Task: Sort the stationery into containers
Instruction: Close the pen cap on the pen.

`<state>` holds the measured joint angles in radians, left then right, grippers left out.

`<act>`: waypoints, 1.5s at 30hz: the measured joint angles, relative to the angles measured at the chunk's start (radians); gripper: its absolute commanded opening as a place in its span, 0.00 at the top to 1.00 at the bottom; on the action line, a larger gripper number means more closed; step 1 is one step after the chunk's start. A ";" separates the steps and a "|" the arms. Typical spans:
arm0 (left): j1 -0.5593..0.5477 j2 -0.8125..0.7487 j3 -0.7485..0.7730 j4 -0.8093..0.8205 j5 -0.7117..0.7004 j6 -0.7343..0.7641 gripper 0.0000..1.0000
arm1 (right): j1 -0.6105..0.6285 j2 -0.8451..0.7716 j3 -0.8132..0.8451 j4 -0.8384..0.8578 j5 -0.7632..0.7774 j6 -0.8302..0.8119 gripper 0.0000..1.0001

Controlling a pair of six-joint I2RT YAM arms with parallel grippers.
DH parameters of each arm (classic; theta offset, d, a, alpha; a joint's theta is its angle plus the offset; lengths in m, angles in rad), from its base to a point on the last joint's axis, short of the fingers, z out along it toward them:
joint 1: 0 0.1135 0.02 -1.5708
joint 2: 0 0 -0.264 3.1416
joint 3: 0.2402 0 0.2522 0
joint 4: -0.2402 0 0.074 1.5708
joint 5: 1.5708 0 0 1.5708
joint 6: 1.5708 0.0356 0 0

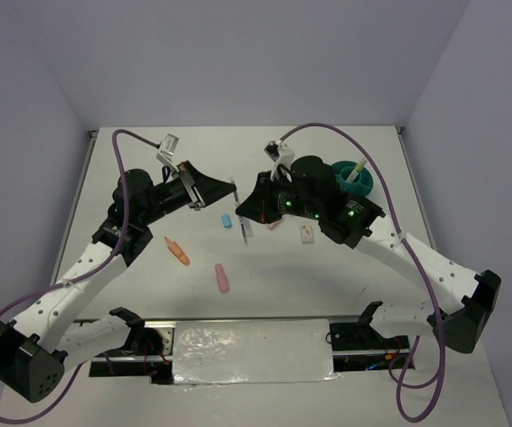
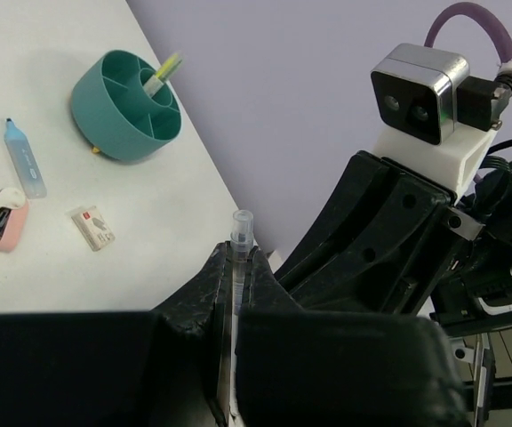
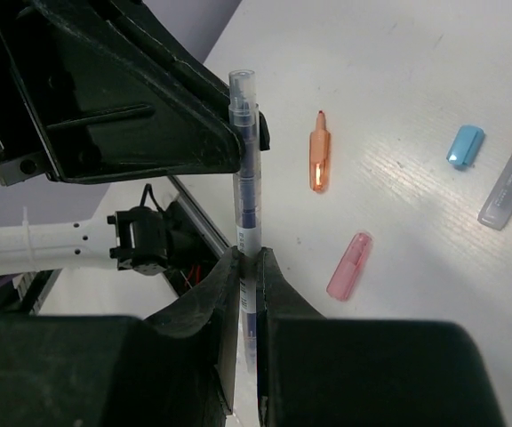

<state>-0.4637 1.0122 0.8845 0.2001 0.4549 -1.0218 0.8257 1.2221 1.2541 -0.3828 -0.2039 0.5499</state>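
The left gripper (image 2: 238, 267) and right gripper (image 3: 247, 267) both have their jaws closed on one clear pen (image 3: 245, 178), held above the middle of the surface (image 1: 149, 169). The right wrist view shows both grips, with the pen's long axis upright in that view and its capped end just past the left jaws. The left wrist view instead shows the teal organiser (image 2: 118, 124) with a yellow pen (image 2: 163, 73) standing in it.

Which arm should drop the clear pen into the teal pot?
Right, probably. The right gripper and the left gripper both pinch the clear pen, but the teal organiser sits close beside the right arm, far across from the left.
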 measured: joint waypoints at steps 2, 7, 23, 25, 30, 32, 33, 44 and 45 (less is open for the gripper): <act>0.001 -0.001 0.001 -0.001 -0.010 0.001 1.00 | -0.002 0.013 0.014 -0.002 -0.006 -0.011 1.00; 0.002 0.005 0.021 -0.040 -0.028 0.039 1.00 | -0.016 0.038 0.036 -0.012 -0.026 -0.034 1.00; -0.027 0.016 0.058 -0.066 -0.107 0.129 1.00 | -0.110 0.154 0.204 -0.144 -0.190 -0.132 1.00; -0.034 0.009 0.057 -0.062 -0.130 0.133 1.00 | -0.118 0.179 0.247 -0.175 -0.212 -0.144 1.00; -0.055 -0.023 0.039 -0.047 -0.184 0.134 1.00 | -0.130 0.210 0.311 -0.226 -0.256 -0.167 1.00; -0.063 -0.036 0.033 -0.048 -0.205 0.135 1.00 | -0.133 0.220 0.330 -0.240 -0.272 -0.174 1.00; -0.065 -0.042 0.033 -0.056 -0.217 0.137 1.00 | -0.135 0.227 0.338 -0.245 -0.280 -0.178 1.00; -0.104 0.108 0.383 -0.452 -0.263 0.333 1.00 | -0.100 0.146 0.126 0.063 -0.267 -0.236 1.00; -0.109 0.128 0.415 -0.483 -0.258 0.346 1.00 | -0.098 0.122 0.087 0.106 -0.248 -0.229 1.00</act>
<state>-0.5724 1.1404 1.2995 -0.2829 0.1970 -0.6762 0.7273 1.3441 1.3407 -0.2771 -0.4519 0.3214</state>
